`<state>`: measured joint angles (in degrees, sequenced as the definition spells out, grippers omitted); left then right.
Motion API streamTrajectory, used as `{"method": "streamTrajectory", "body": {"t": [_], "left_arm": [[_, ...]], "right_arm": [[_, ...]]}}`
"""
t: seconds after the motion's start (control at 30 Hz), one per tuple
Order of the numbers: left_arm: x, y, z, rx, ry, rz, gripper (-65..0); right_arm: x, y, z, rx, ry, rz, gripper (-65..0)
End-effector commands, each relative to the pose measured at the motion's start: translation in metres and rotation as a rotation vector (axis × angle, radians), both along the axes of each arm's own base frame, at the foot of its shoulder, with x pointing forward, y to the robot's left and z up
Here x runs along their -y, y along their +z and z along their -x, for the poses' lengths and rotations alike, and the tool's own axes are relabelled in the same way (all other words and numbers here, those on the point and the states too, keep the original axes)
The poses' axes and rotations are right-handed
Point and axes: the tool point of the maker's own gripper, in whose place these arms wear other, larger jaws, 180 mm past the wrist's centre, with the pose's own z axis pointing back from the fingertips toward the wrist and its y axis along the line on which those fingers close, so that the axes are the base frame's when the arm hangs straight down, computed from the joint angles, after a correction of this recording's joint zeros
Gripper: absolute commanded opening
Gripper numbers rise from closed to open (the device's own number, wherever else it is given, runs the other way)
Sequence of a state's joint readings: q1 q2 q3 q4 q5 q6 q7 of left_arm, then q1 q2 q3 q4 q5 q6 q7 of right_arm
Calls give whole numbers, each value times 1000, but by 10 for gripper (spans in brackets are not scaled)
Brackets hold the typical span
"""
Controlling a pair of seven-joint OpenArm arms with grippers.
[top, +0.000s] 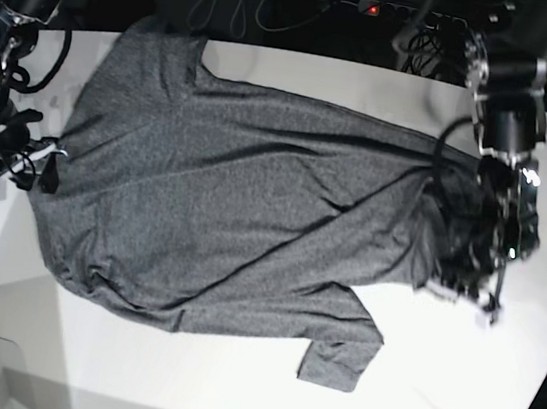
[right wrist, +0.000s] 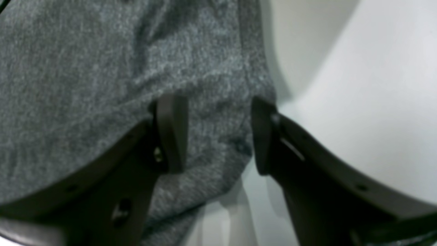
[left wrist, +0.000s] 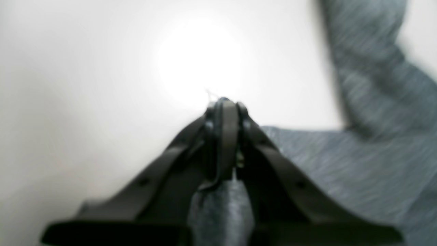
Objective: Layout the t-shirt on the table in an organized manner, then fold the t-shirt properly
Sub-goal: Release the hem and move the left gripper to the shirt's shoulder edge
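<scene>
left wrist: motion blur, glare on table (left wrist: 201,58) | right wrist: soft focus | base: bright – dark surround

So the count's pretty short: one dark heather-grey knit t-shirt (top: 232,209), one plain white smooth bench (top: 431,387) under it, and two black robot hands, the left hand (top: 479,292) on one side of the shirt and the right hand (top: 37,165) on the other.

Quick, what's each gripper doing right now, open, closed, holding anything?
Left gripper: closed, pinching a fold of the t-shirt.
Right gripper: open, jaws straddling the shirt's edge, not gripping.
</scene>
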<state>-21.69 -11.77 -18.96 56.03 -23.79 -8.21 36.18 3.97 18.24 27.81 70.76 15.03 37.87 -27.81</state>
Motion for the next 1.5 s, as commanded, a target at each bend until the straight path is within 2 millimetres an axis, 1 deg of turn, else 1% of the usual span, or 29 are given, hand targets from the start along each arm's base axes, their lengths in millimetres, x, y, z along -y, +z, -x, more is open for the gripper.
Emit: {"method": "streamTrajectory", "body": {"t": [0.0,0.07,0.2,0.23,0.33,0.37,0.4,0.43,0.53,0.63,0.77,0.83,0.87,0.9,0.93,1.03,1.07,1.1,1.17,1.23,1.3,1.37,1.4,1.43,1.47], "left_arm": [[-15,48,-31,125,14,-27,-650],[-20,80,-52,193,25,-35,-650],[-22,137,-85,301,30,-38,-650],[-22,149,-92,320,31,-35,-650],[-22,174,-111,370,41,-23,-650],[-25,181,-117,395,57,-20,-650],[-27,184,-122,414,74,-14,-650],[-30,184,-127,429,93,-10,-650],[-39,187,-140,457,134,-38,-650],[-41,187,-150,469,149,-73,-647],[-42,188,-156,485,158,-113,-645],[-42,187,-157,488,161,-119,-641],[-42,188,-158,491,162,-118,-628],[-42,187,-158,488,163,-116,-604],[-43,186,-157,484,166,-117,-560],[-43,186,-157,483,167,-117,-398],[-42,186,-157,483,164,-114,-360],[-42,185,-157,485,166,-111,-335],[-43,184,-156,486,171,-103,-325],[-45,182,-155,482,175,-101,-325],[-48,167,-147,465,188,-77,-325],[-49,162,-141,456,194,-47,-325],[-52,153,-133,428,188,-40,-325],[-61,143,-121,395,184,-41,-325],[-64,134,-107,368,171,-36,-325]], "right_arm": [[8,20,-11,60,0,16,-351],[8,19,-10,58,0,16,-351],[8,18,-9,53,1,18,-351],[8,18,-9,54,2,19,-351],[9,19,-8,55,3,23,-351],[9,19,-8,55,4,23,-351],[9,16,-4,46,4,25,-351],[9,15,-2,41,4,26,-351],[10,19,1,48,11,41,-351],[8,23,1,58,19,53,-351],[9,28,0,70,19,61,-351],[9,22,7,48,22,62,-351],[9,21,8,42,23,62,-351],[9,21,9,37,25,67,-351],[9,22,10,36,26,72,-351],[7,27,9,46,34,80,-351],[6,26,11,43,36,84,-351],[5,28,11,49,41,89,-351],[4,34,10,61,47,98,-351],[3,37,9,71,49,102,-351],[3,39,9,76,49,104,-351],[3,39,9,76,46,104,-351],[3,38,9,75,45,103,-351],[3,38,9,73,45,102,-351],[4,37,11,71,42,102,-351]]}}
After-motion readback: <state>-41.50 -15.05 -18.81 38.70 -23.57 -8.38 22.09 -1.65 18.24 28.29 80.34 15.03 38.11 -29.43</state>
